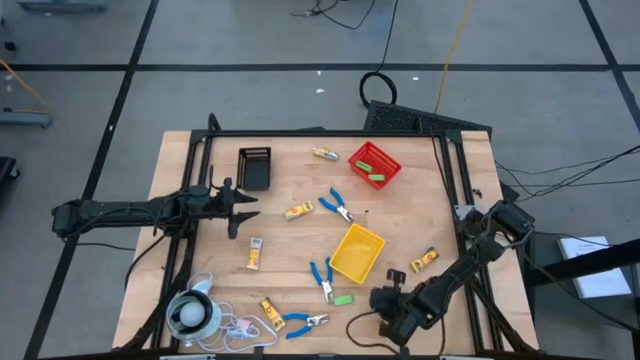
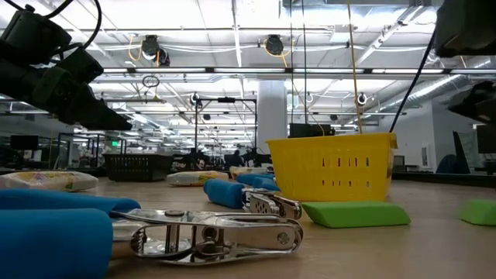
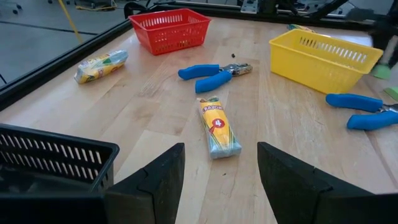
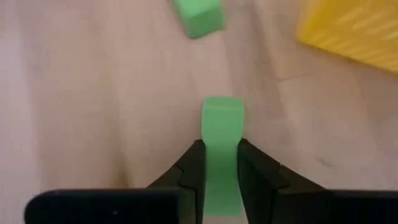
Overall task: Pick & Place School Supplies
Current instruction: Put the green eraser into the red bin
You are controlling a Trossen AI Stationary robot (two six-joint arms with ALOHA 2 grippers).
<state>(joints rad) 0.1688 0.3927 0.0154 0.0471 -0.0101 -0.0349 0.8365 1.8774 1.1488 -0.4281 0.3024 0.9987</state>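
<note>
While right end effector (image 4: 219, 163) clamps green block (image 4: 222, 124) near table's front edge (image 1: 420, 345), left end effector (image 3: 219, 171) gapes, empty.

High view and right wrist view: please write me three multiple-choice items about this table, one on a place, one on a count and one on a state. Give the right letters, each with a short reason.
1. Two green blocks lie in a bin. Which colour is the bin?
A red
B yellow
C black

2. How many blue-handled pliers lie on the table?
A two
B three
C five

3. In what state is the right gripper?
A open and empty
B shut on a green block
C shut on a yellow packet

Answers:
1 A: the high view shows green inside the red bin.
2 B: the high view shows three pairs.
3 B: the right wrist view shows the held green block between its fingers.

The left gripper waits open by the black bin.
</note>
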